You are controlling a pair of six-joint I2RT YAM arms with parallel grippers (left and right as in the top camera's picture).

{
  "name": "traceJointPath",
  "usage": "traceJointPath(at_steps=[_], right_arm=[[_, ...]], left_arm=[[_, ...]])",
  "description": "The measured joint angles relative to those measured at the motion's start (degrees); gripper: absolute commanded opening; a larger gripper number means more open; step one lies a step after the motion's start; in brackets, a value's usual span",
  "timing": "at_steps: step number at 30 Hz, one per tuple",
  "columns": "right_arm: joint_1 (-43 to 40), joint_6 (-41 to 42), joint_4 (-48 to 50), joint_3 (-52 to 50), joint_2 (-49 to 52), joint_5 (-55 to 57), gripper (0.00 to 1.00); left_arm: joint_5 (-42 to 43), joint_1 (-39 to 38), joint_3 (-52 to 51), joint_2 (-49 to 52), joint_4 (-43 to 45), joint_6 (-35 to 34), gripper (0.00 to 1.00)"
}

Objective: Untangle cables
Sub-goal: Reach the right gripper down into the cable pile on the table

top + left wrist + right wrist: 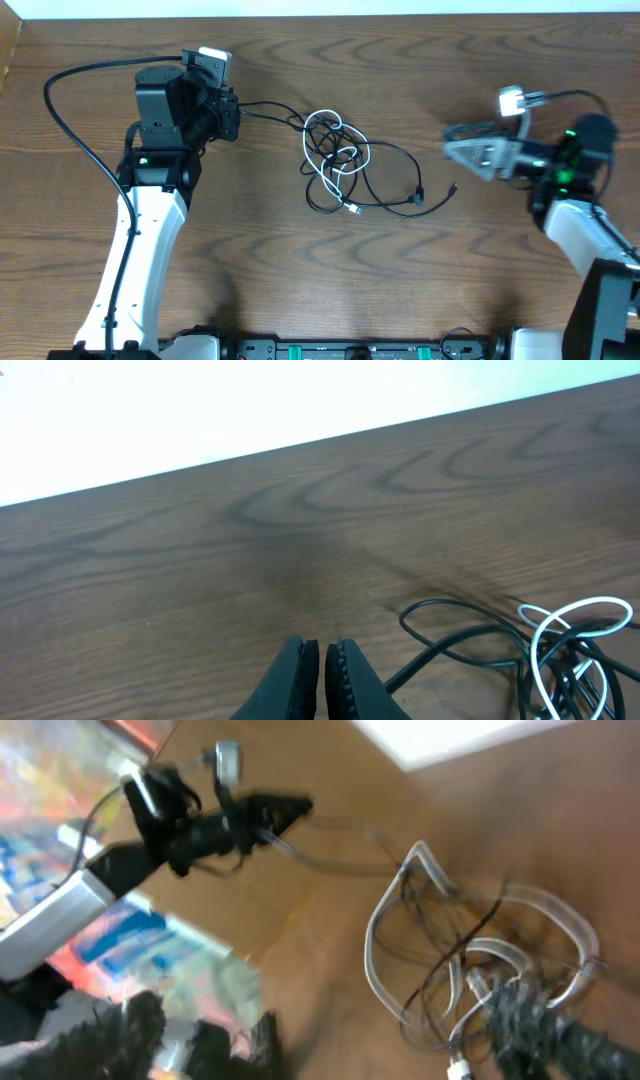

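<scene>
Desk (500,280): dark wood grain, filling the overhead view from the far edge to the near edge.
Left arm (140,230): reaching up from the near-left corner toward the far-left corner, bent at the top to point along the far edge.
Right arm (585,225): coming in from the near-right corner, close to the right edge, pointing toward the middle.
Left pincer (232,108): facing the right edge, jaws drawn almost together with only a thin slit showing in the left wrist view (320,648). Nothing visible inside that slit.
Right pincer (450,143): facing the left edge, apparently spread wide and empty, though the right wrist view is too blurred to be sure.
Cables (340,165): one loose knot at the middle of the desk, slightly nearer the far edge than the near one, between the two pincers and clear of the right one.
White cable (338,152): looped through the left half of the knot, plug end toward the near edge.
Black strand (270,108): fairly straight, parallel to the far edge, from the knot to the left pincer. Pinched or merely lying alongside: cannot tell.
Loose black end (452,188): trailing out of the knot toward the right edge, just nearward of the right pincer.
Relation that counts: knot to the right of the left pincer and to the left of the right one, long axis left to right. Right pincer nearer the loose end, left nearer the white loops. Likely calls for opposite pulls along that axis.
</scene>
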Motion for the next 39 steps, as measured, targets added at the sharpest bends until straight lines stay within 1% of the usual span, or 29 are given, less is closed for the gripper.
traceJointPath(at_steps=[2, 5, 8, 15, 19, 22, 26, 29, 32, 34, 38, 39], right_arm=[[4.02, -6.29, -9.66, -0.04, 0.02, 3.63, 0.99], [9.53, -13.16, -18.78, -0.09, 0.02, 10.67, 0.99], [15.56, -18.97, -20.94, -0.13, 0.02, 17.88, 0.99], [33.62, -33.62, -22.93, -0.13, 0.02, 40.24, 0.99], [40.59, -39.47, -23.41, -0.13, 0.02, 51.17, 0.99], [42.88, -41.27, -23.5, -0.13, 0.02, 56.39, 0.99], [43.89, -43.04, -23.45, -0.13, 0.17, 61.42, 0.99], [43.98, -43.74, -22.71, -0.13, 1.68, 63.23, 0.99], [44.04, -44.11, -19.47, -0.13, 5.31, 64.24, 0.98], [44.09, -44.24, -16.83, -0.17, 7.78, 64.39, 0.96], [44.92, -44.15, -12.31, -0.2, 11.13, 64.57, 0.83], [45.22, -44.06, -11.85, -0.2, 11.47, 64.61, 0.74]], left_arm=[[0.0, 0.0, 0.02, 0.0, -0.09, 0.17, 0.07], [0.0, 0.0, 0.0, 0.0, -0.13, 0.22, 0.07], [0.0, -0.02, 0.0, 0.0, -0.11, 0.35, 0.07], [-0.02, 0.0, 0.0, 0.0, -0.94, 0.39, 0.08], [-0.02, 0.0, 0.0, 0.0, -1.33, 0.39, 0.07], [0.0, 0.0, 0.0, 0.0, -1.46, 0.39, 0.08], [-0.02, 0.0, 0.0, 0.0, -1.53, 0.37, 0.08], [0.0, 0.0, 0.0, 0.0, -1.64, 0.37, 0.07], [0.0, 0.0, 0.0, 0.0, -1.64, 0.37, 0.07], [0.0, 0.0, 0.0, 0.0, -1.64, 0.39, 0.08], [0.0, 0.0, 0.0, 0.0, -1.77, 0.37, 0.07], [0.0, 0.0, 0.0, 0.0, -1.86, 0.37, 0.07]])
